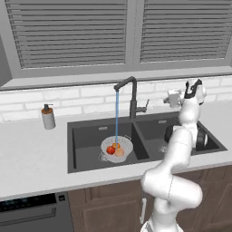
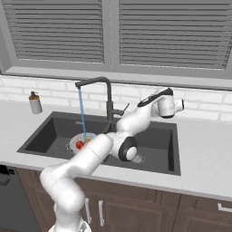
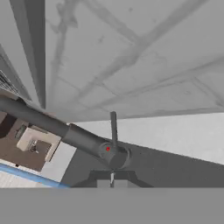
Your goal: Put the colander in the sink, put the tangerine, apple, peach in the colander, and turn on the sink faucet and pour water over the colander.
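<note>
The gripper point(image 1: 171, 98) is closed with nothing held, its fingers point(image 3: 113, 178) pressed together. It hovers above the counter point(image 1: 31, 154), off to the lever side of the faucet point(image 1: 132, 97) and at about the height of the lever. In the hand view the faucet's base and its thin lever point(image 3: 113, 127) sit just ahead of the fingertips, apart from them, with the white tiled wall point(image 3: 144, 57) beyond.

Far from the gripper, on the other side of the faucet and well below it, the colander point(image 1: 117, 148) rests on the floor of the sink's point(image 1: 86, 140) left basin. It holds the apple point(image 1: 110, 150), the peach point(image 1: 119, 152) and the tangerine point(image 1: 116, 145), all close together. Water point(image 1: 116, 118) falls in a straight blue stream from the spout tip into the colander, landing among the fruit.

The soap dispenser point(image 1: 48, 117) stands on the counter beyond the sink's far left corner, the farthest thing from the gripper.
</note>
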You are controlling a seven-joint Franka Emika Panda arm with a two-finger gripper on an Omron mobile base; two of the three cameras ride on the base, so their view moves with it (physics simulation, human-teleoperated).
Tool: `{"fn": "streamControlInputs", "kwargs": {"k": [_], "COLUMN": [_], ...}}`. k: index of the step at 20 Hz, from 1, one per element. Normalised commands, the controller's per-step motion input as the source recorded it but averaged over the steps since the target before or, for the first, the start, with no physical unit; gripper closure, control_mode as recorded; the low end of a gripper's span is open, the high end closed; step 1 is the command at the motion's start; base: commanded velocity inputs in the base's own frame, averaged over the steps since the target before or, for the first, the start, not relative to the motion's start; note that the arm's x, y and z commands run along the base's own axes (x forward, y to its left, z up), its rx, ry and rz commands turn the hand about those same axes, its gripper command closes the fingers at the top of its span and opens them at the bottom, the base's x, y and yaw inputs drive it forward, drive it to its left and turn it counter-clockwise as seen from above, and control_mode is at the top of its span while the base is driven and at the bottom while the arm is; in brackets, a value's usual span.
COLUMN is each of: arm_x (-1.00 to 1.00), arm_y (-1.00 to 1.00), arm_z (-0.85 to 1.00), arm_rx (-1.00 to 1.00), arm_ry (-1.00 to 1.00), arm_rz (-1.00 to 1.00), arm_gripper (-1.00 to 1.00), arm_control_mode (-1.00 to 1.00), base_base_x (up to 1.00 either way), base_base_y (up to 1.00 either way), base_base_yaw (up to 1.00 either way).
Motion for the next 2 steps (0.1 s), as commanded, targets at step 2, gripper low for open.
{"fn": "streamControlInputs", "kwargs": {"k": [2], "arm_x": [-1.00], "arm_y": [0.06], "arm_z": [0.07], "arm_rx": [-0.06], "arm_ry": [-0.26], "arm_rz": [-0.34], "arm_gripper": [1.00], "arm_control_mode": [-1.00], "base_base_x": [0.00], "base_base_y": [0.00], "base_base_yaw": [0.00]}}
